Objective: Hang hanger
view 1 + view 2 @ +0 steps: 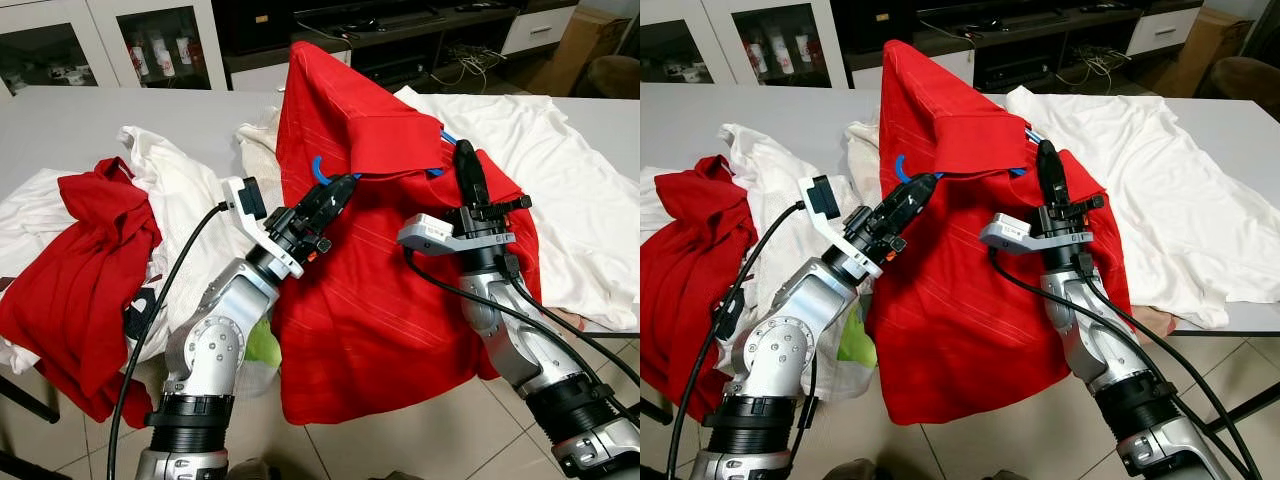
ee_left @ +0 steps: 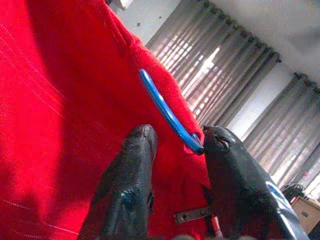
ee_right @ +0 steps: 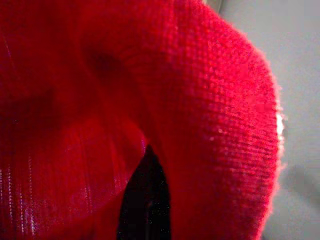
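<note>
I'm facing a grey table (image 1: 80, 125); glass-door cabinet (image 1: 150, 40) sitting at 11 o'clock, beige floor tiles (image 1: 400, 440) lying below me.

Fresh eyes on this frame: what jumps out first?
The big red shirt dominates the middle, lifted off the grey table between both arms, with a blue hanger poking out near its collar. The left tool sits open at the hanger's end, while the right tool reaches up to the collar fold. White shirts and another red garment lie around.

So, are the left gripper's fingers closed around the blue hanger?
No, in the left wrist view the fingers stand apart, and the blue hanger only meets one fingertip against the red shirt.
</note>
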Available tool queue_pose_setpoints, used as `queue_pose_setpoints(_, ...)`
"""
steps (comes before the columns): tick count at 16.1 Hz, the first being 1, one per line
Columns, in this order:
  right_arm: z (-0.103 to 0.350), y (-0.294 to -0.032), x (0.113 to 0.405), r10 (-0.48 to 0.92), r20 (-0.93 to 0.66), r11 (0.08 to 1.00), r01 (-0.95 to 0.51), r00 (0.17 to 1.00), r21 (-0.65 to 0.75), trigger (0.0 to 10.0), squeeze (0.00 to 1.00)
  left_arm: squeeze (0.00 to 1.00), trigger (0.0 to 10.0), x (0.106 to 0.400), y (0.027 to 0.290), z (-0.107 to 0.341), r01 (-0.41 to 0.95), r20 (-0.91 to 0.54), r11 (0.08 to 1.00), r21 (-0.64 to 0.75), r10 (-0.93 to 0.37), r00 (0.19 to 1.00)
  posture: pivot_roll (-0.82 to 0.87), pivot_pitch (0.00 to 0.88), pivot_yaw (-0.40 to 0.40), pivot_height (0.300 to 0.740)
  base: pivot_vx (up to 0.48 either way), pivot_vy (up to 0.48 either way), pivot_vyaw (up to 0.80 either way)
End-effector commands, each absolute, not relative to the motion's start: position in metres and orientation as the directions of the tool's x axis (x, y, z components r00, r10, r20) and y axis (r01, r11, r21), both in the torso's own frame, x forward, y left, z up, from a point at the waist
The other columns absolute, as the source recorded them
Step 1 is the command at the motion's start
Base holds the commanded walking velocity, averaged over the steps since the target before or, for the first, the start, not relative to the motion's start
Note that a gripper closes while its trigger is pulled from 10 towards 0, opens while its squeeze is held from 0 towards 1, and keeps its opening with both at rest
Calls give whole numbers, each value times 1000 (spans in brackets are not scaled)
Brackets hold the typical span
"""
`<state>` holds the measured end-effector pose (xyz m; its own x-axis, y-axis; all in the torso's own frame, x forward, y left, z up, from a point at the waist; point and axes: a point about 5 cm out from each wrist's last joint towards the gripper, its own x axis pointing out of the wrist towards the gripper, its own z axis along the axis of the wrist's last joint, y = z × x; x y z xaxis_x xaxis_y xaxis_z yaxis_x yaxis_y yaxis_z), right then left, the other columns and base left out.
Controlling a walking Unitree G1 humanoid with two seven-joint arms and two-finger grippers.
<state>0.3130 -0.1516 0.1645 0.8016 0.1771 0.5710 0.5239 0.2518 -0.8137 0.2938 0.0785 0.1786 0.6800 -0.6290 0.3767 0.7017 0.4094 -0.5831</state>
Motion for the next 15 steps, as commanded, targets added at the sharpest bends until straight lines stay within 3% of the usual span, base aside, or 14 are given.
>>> queue_pose_setpoints(1, 171, -152, 313, 171, 601, 257, 553, 781, -792, 10000, 0, 0, 0, 293, 80, 183, 715, 394, 407, -568, -628, 671, 86, 0, 12, 740, 0, 0, 0)
queue_pose_setpoints(11, 171, -154, 312, 150, 603, 290, 548, 783, -784, 10000, 0, 0, 0, 294, 84, 185, 710, 414, 412, -572, -602, 683, 85, 0, 16, 740, 0, 0, 0)
queue_pose_setpoints(15, 159, -141, 309, 250, 515, 360, 415, 820, -835, 10000, 0, 0, 0, 296, 87, 184, 688, 415, 426, -588, -571, 708, 84, 3, 12, 740, 0, 0, 0)
